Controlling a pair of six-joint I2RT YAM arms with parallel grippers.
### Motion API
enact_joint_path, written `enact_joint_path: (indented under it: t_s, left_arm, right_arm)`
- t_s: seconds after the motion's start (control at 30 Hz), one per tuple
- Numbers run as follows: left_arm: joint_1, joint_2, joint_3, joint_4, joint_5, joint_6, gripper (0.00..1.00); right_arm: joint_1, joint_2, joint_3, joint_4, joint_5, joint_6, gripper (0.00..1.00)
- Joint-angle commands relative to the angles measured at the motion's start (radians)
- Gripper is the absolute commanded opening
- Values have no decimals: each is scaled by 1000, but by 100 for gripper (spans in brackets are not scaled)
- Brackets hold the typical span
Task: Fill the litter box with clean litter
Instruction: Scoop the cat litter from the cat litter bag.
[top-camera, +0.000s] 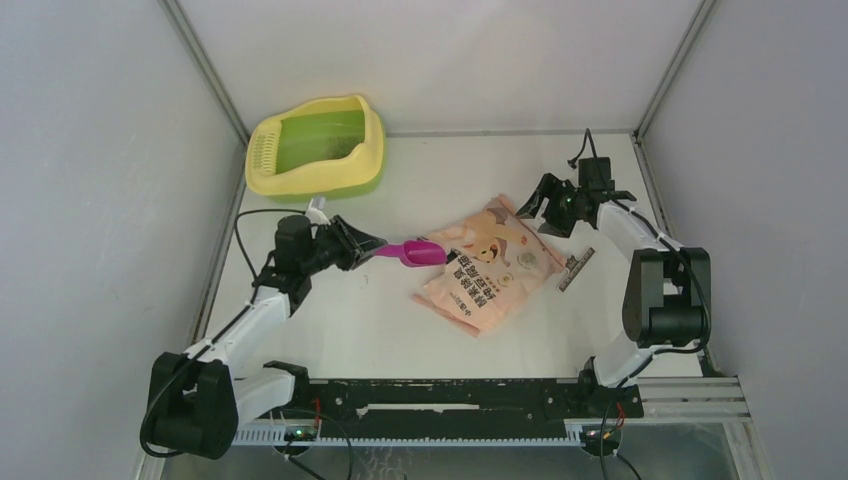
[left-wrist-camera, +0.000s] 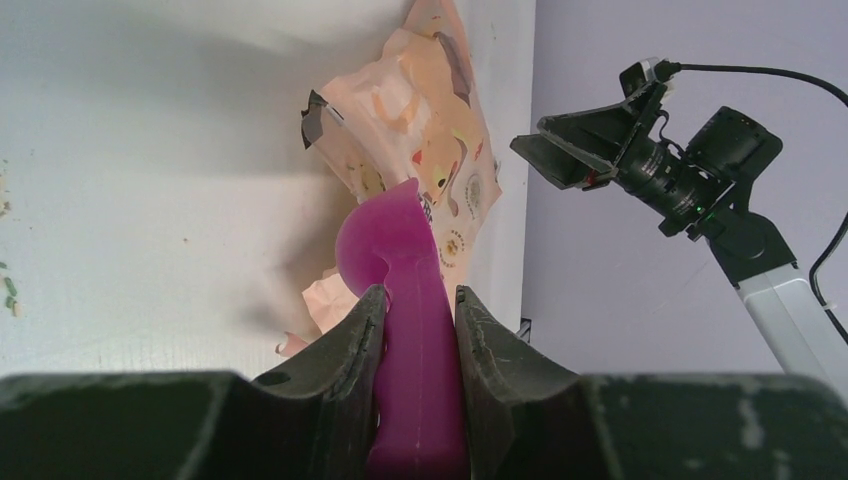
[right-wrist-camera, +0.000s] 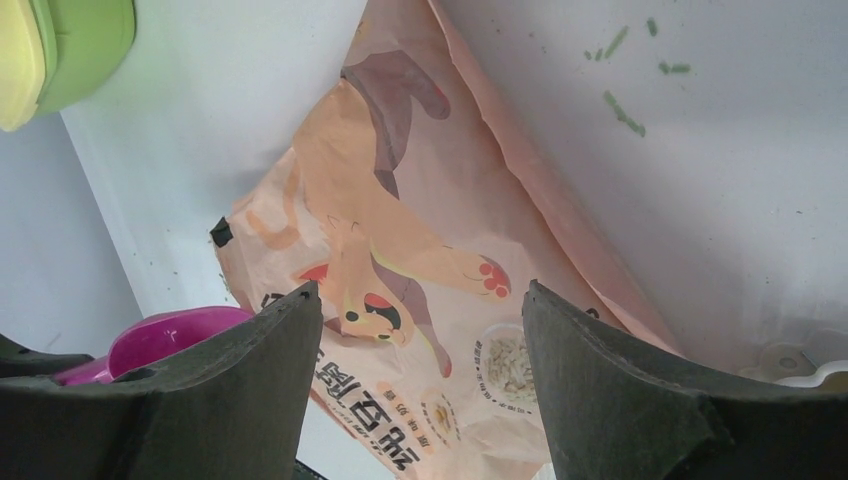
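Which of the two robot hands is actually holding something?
The left hand: it clamps the handle of the magenta scoop. The right hand hangs open and empty above the pink-orange bag.

Top external: fixed high above and behind the near edge, looking down and forward over the whole worktop (top-camera: 350, 320), far corners included. Left wrist: set low and close, facing the right edge along the scoop (left-wrist-camera: 400, 260), with the printed bag (left-wrist-camera: 420, 130) just beyond. Right wrist: close above the bag, tilted down and facing the left edge, catching a wall of the litter box (right-wrist-camera: 80, 50) toward the far left corner. Shared by all three: bag and scoop.
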Motion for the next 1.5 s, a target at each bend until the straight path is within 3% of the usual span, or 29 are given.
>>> enact_joint_path:
  t_s: [0.0, 0.53, 1.47]
  left_arm:
    - [0, -48, -7, 48, 20, -5, 2]
    - [25, -132, -56, -58, 3, 55, 2]
    - [54, -9, -105, 147, 18, -31, 1]
  right_arm:
    - [-27, -2, 48, 31, -8, 5, 80]
    - [-52, 20, 51, 46, -27, 8, 80]
    - [-56, 24, 56, 42, -39, 7, 79]
